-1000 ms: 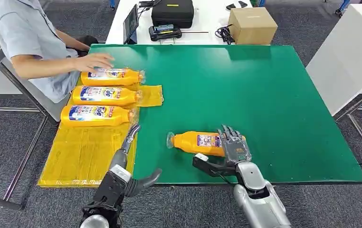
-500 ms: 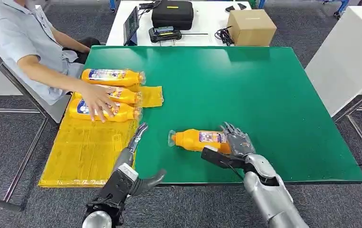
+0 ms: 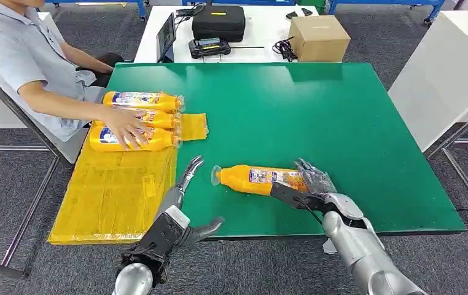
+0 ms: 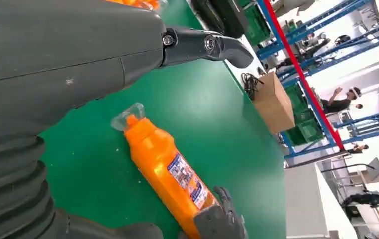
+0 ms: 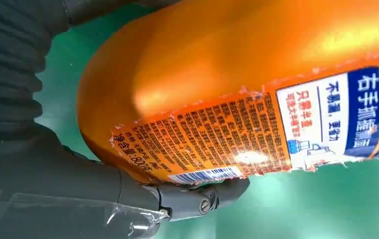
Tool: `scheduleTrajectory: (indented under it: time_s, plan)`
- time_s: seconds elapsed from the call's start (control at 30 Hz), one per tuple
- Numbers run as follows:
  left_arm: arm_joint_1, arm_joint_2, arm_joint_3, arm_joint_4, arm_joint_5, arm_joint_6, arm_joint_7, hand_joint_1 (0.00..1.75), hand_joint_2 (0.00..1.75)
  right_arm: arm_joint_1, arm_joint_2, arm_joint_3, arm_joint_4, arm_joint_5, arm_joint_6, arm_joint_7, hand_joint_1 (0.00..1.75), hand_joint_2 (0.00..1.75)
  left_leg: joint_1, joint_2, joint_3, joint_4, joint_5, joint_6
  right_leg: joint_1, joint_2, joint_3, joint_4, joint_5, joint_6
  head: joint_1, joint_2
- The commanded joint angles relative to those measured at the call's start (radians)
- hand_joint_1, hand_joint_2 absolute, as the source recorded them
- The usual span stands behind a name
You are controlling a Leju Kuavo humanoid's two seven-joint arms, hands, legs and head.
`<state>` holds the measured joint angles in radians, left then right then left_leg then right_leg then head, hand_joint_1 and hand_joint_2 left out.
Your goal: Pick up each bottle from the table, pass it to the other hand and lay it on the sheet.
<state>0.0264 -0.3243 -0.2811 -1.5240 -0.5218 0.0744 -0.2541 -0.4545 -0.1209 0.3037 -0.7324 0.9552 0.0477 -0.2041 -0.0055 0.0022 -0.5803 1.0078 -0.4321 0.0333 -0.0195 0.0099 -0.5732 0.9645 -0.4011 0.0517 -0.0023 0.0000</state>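
Head view: right robot hand [image 3: 308,184] grips the orange bottle's [image 3: 253,179] base end.

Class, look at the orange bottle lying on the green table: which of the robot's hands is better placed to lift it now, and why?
The right hand: its fingers wrap the base of the orange bottle. The left hand hangs open near the yellow sheet, clear of the bottle.

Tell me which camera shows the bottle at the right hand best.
The left wrist view: the bottle shows nearly whole, clear cap to label, on the green table, with the right hand at its base. The head view shows it whole but smaller. The right wrist view shows its base and label close up.
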Motion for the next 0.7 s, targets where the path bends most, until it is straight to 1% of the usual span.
scheduleTrajectory:
  time_s: [0.03,0.07,0.1,0.13,0.17,0.2,0.23,0.27,0.3,0.33,0.37,0.47,0.5,0.57,0.63,0.7]
  plan:
    - [-0.048,-0.025,-0.027,0.081,0.012,-0.001,-0.013,0.0,1.75,0.021,-0.054,0.107,0.111,0.002,0.012,-0.035,1.75,1.75,0.002,-0.005,0.0,0.0,0.001,-0.001,0.002,-0.006,0.002,-0.002,0.0,-0.002,0.0,0.0]
    - [-0.046,-0.025,-0.029,0.077,0.014,0.003,-0.016,0.0,1.75,0.029,-0.053,0.103,0.093,-0.01,0.002,-0.039,1.75,1.75,0.001,-0.004,0.0,0.0,0.001,-0.001,0.001,-0.005,0.002,-0.001,0.0,-0.001,0.0,0.0]
    - [-0.042,-0.025,-0.03,0.072,0.014,0.006,-0.017,0.0,1.75,0.038,-0.051,0.106,0.069,-0.01,-0.015,-0.037,1.75,1.75,0.002,-0.007,-0.001,-0.001,0.002,-0.002,0.002,-0.007,0.001,-0.002,0.0,-0.002,0.0,0.0]
    - [-0.04,-0.025,-0.032,0.067,0.014,0.006,-0.017,0.0,1.75,0.041,-0.046,0.103,0.06,-0.014,-0.022,-0.031,1.75,1.75,0.001,-0.007,-0.001,0.001,0.001,-0.001,0.001,-0.007,-0.005,-0.001,-0.001,-0.002,0.0,0.0]
    - [-0.043,-0.01,-0.041,0.07,0.01,0.007,-0.018,0.0,1.75,0.043,-0.038,0.1,0.048,-0.014,-0.03,-0.02,1.38,1.75,0.001,-0.005,0.0,0.0,0.0,-0.001,0.001,-0.005,-0.006,-0.001,-0.003,0.0,0.0,0.0]
    - [-0.045,0.0,-0.042,0.082,0.014,0.019,-0.025,0.0,1.75,0.051,-0.03,0.099,0.027,-0.009,-0.048,-0.006,1.15,1.75,0.002,-0.007,-0.002,-0.001,0.001,-0.001,0.002,-0.006,-0.007,-0.003,-0.002,-0.001,0.0,0.0]
    - [-0.045,0.004,-0.04,0.091,0.02,0.024,-0.033,0.0,1.75,0.055,-0.027,0.102,0.013,-0.004,-0.051,0.002,1.15,1.75,0.001,-0.006,-0.001,-0.001,0.0,-0.001,0.001,-0.004,-0.006,-0.002,-0.002,0.0,0.0,0.0]
    - [-0.046,0.005,-0.037,0.097,0.024,0.028,-0.038,0.0,1.75,0.059,-0.023,0.098,0.002,-0.006,-0.055,0.009,0.07,1.75,0.001,-0.004,0.0,-0.002,0.001,-0.001,0.001,-0.003,0.002,-0.003,-0.001,0.001,0.0,0.0]
    - [-0.047,0.007,-0.037,0.099,0.025,0.03,-0.04,0.0,1.75,0.064,-0.02,0.092,-0.01,-0.009,-0.057,0.014,0.0,1.75,0.001,-0.003,0.001,-0.001,0.0,0.0,0.001,-0.002,0.004,-0.002,-0.001,0.001,0.0,0.0]
    - [-0.046,0.008,-0.038,0.099,0.026,0.031,-0.04,0.0,1.75,0.068,-0.017,0.091,-0.02,-0.009,-0.056,0.02,0.0,1.75,0.002,-0.003,0.0,-0.002,0.001,-0.001,0.002,-0.003,0.003,-0.003,0.001,-0.001,0.0,0.0]
    - [-0.045,0.009,-0.039,0.096,0.026,0.031,-0.04,0.0,1.75,0.069,-0.021,0.099,-0.029,0.003,-0.054,0.028,0.0,1.75,0.001,-0.002,0.001,-0.001,0.0,0.0,0.001,-0.002,0.003,-0.002,0.0,0.0,0.0,0.0]
    - [-0.046,0.009,-0.041,0.093,0.026,0.032,-0.04,0.0,1.75,0.067,-0.022,0.106,-0.038,0.014,-0.052,0.037,0.0,1.75,0.002,-0.003,-0.002,-0.001,0.001,-0.001,0.002,-0.003,0.001,-0.002,0.0,-0.001,0.0,0.0]
    - [-0.042,0.007,-0.041,0.089,0.026,0.036,-0.039,0.0,1.75,0.068,-0.018,0.111,-0.047,0.033,-0.069,0.05,0.0,1.75,0.002,-0.004,-0.003,-0.001,0.001,-0.002,0.002,-0.004,0.0,-0.002,0.001,-0.002,0.0,0.0]
    - [-0.035,0.008,-0.043,0.082,0.026,0.037,-0.039,0.0,1.75,0.073,-0.017,0.119,-0.061,0.055,-0.067,0.061,0.0,1.75,0.002,-0.004,-0.003,-0.001,0.001,-0.001,0.002,-0.004,0.0,-0.002,0.001,-0.002,0.0,0.0]
    - [-0.024,0.009,-0.046,0.073,0.024,0.041,-0.036,0.0,1.75,0.093,-0.017,0.119,-0.089,0.063,-0.069,0.065,0.0,1.75,0.001,-0.002,-0.002,-0.001,0.0,-0.001,0.001,-0.002,0.001,-0.002,0.0,-0.001,0.0,0.0]
    - [-0.023,0.011,-0.047,0.074,0.024,0.041,-0.036,0.0,1.75,0.103,-0.017,0.112,-0.099,0.068,-0.061,0.075,0.0,1.75,0.002,-0.003,-0.002,-0.001,0.001,-0.001,0.002,-0.003,0.001,-0.002,0.0,-0.001,0.0,0.0]
